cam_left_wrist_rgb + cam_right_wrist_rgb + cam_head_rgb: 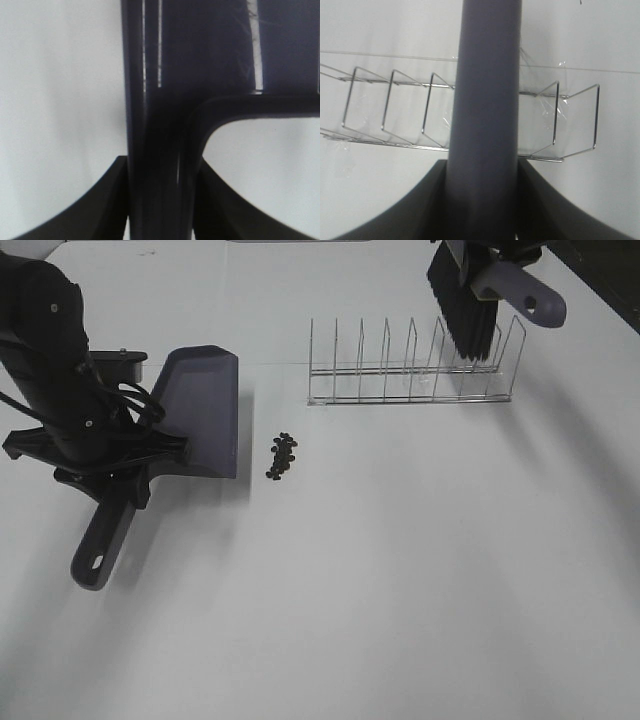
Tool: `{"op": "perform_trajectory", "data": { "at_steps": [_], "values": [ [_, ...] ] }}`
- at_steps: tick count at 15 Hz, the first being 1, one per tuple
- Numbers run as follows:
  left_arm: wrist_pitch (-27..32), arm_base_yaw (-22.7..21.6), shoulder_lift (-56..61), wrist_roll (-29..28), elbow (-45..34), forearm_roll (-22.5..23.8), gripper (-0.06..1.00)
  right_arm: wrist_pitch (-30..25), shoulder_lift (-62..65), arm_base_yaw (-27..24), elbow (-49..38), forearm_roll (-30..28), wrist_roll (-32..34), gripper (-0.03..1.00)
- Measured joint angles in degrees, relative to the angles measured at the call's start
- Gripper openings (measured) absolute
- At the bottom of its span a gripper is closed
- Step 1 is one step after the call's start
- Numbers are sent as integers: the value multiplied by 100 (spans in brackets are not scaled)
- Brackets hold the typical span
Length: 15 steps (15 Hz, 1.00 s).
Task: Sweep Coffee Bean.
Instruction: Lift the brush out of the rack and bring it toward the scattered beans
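**Beans off pan's edge; brush up at 1–2 o'clock**

Ext. high view: The coffee beans point(282, 455) are seen as a loose cluster on the white table point(400, 600). They lie just beside the wide edge of the dustpan point(205, 405), on its 3 o'clock side, w/ a narrow gap between. The cluster's long axis is laid approx. 12-to-6, roughly parallel to that edge. The pan's handle is pointed toward 7 o'clock and is clamped by the L gripper point(135, 472). The brush point(468, 315) is held bristles-down over the R end of the wire rack point(410, 375), at approx. 1–2 o'clock from the beans and well apart. The R gripper point(488, 252) is mostly cut off by the frame edge. The beans are thus placed between pan and brush, w/ the L arm much the nearer.

L wrist view: The dark pan handle is seen pinched between the fingers point(100, 205), jaws closed up tight against it. No beans are shown.

R wrist view: The brush's grey handle is gripped the same way between the fingers point(405, 215). The rack is seen beyond it, and the beans are out of view.

Next move, as judged: the brush would need to be brought to the beans' 3 o'clock side, lowered, then drawn toward 9 o'clock, across the cluster's short axis, into the pan.
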<state>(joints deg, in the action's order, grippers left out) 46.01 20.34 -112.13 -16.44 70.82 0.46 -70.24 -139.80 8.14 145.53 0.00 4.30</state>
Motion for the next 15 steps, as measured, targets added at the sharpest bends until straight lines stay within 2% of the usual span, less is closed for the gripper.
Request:
{"op": "perform_trajectory", "data": {
  "at_steps": [4,5,6,9,13,15],
  "values": [
    [0,0,40,40,0,-6,34,-23,739,201,-264,103,69,32],
    [34,0,97,29,0,-6,34,-23,991,321,-510,92,80,32],
    [378,0,189,-40,0,-46,34,-23,1432,550,-1157,74,80,32],
    [688,0,189,-195,-172,-46,34,-46,1925,791,-2086,80,80,32],
    [281,74,183,-350,-602,-46,34,-57,2166,928,-3048,92,80,32],
    [0,309,57,-372,-619,-46,34,17,2160,1020,-3501,138,80,32]
  ]
}}
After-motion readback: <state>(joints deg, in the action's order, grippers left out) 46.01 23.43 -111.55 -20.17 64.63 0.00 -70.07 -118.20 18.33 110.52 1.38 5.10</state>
